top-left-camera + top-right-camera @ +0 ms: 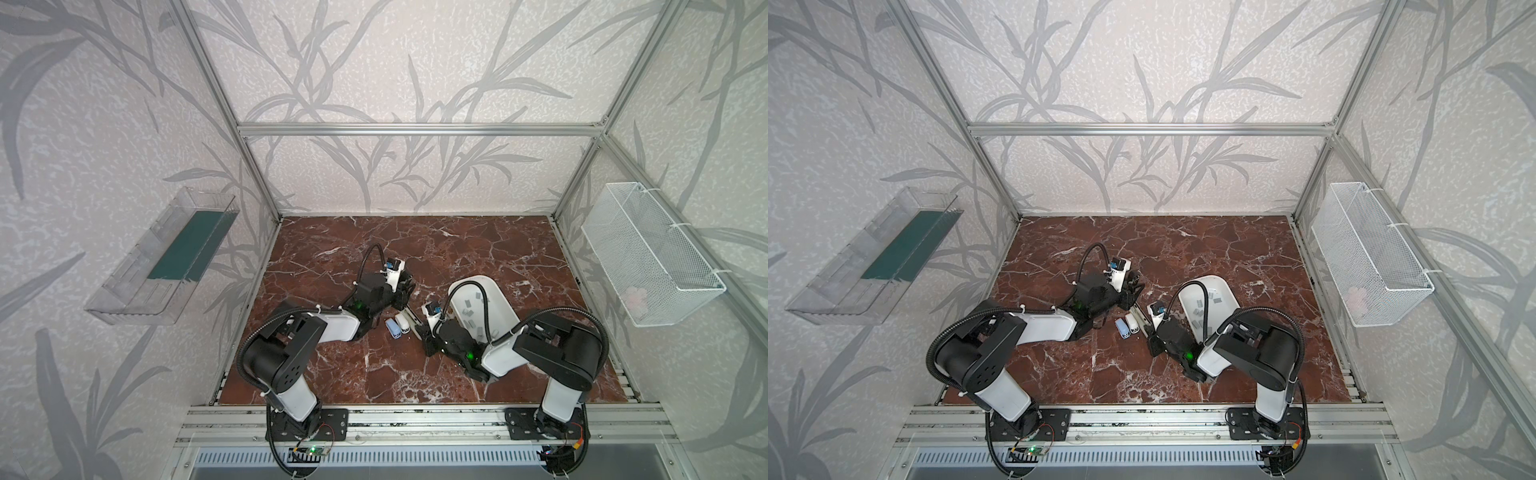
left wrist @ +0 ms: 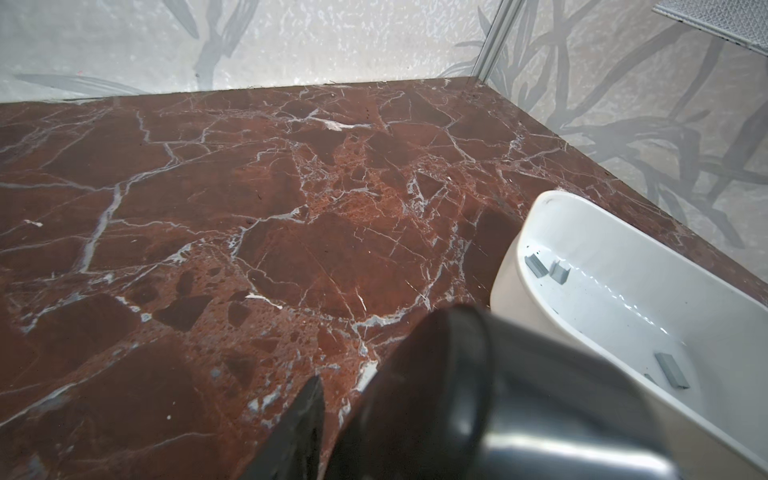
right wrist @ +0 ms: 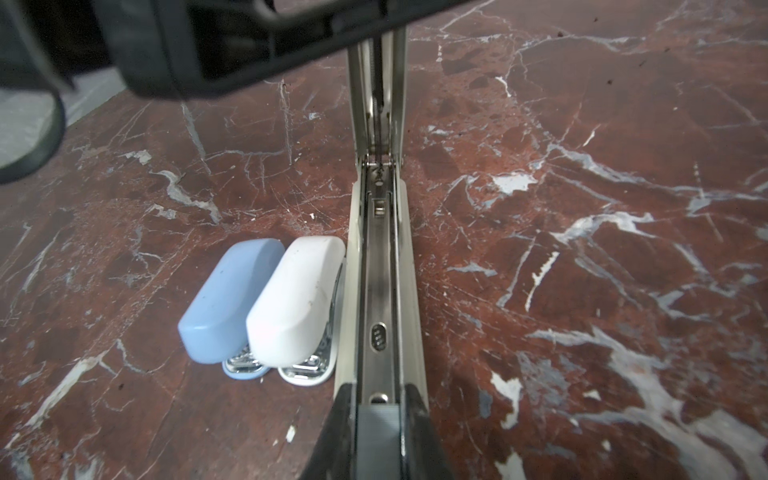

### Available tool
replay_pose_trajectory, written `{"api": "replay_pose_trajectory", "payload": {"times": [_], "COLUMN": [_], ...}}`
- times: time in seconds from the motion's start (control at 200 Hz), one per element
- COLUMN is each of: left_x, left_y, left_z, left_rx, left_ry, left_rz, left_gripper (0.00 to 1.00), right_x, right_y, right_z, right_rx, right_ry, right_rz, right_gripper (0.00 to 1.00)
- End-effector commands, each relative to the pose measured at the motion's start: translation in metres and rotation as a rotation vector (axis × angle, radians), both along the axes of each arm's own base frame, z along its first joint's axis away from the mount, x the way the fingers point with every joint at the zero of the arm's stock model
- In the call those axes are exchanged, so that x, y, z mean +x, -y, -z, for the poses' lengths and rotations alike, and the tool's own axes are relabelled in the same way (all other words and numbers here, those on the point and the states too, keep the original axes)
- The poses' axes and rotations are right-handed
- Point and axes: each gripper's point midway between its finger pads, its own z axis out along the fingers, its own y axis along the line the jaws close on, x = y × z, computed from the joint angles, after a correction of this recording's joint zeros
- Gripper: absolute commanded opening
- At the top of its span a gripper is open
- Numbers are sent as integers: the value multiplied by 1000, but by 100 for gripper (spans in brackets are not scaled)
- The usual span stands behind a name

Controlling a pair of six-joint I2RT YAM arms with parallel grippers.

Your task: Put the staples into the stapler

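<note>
So the big stapler (image 3: 380, 291) is lying flipped open on the red marble table (image 1: 415, 249), roughly mid-table between the two arms, with its silver magazine channel facing up and a grey strip of staples in its near end. The right gripper (image 3: 378, 407) is clamped on the near end of it, one dark finger on each side of the rail. The left gripper (image 1: 404, 301) sits at the far end, where the hinged top arm rises. In the left wrist view a fat, dark, shiny piece fills the space next to one black finger (image 2: 301, 428), and the gripper is opening at the stapler's top cover – not a super clean angle though. The other staples (image 1: 468, 306) are in the white oval tray (image 1: 505, 309), which sits just to the right of the stapler, partly under the right arm. They're little grey strips scattered loose on the tray floor, and one more is between the right gripper's fingers. Also, a blue mini stapler (image 3: 228, 299) and a white mini stapler (image 3: 297, 299) sit side by side – the white one is pressed right up against the big stapler's base on the left arm's side.
</note>
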Motion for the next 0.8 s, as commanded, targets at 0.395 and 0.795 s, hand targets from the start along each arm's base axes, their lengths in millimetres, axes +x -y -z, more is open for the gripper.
{"api": "replay_pose_trajectory", "payload": {"times": [0.395,0.795], "left_x": [-50,-56], "left_y": [27,25], "left_z": [7,12], "left_rx": [-1,2], "left_ry": [44,61], "left_rz": [181,196], "left_gripper": [61,83], "right_x": [1,1], "right_y": [1,1], "right_z": [7,5], "right_rx": [16,17], "right_ry": [44,54], "right_rz": [-2,2], "right_gripper": [6,7]}}
